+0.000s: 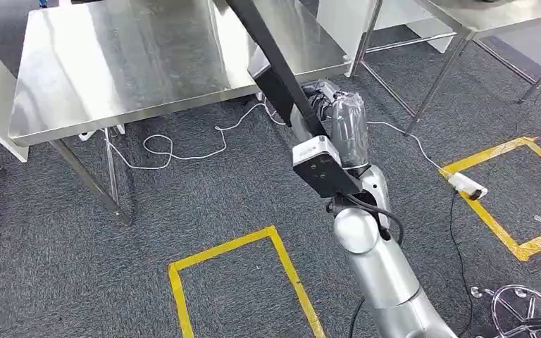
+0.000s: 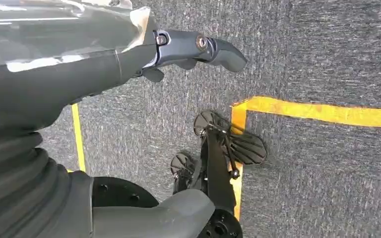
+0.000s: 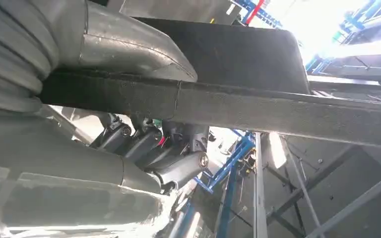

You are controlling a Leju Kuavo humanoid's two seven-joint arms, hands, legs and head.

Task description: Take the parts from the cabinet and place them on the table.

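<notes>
The right arm rises from the lower right of the head view, nearest the camera, and its robot hand grips a long black part that slants up toward the top centre of the frame. In the right wrist view the dark fingers curl under the part's flat edge while the thumb lies over it, a clamp that seems meant to keep the long bar from swinging while it is carried. The part's far end runs out of the top of the frame, in front of the steel desk in the upper left; whether it touches the desk top I cannot tell, so I judge only that the placing is not finished.

The left robot hand hangs over the grey carpet with fingers stretched out and nothing in them, near a yellow tape line.

No cabinet or other container shows. A white cable trails on the floor under the desk.
</notes>
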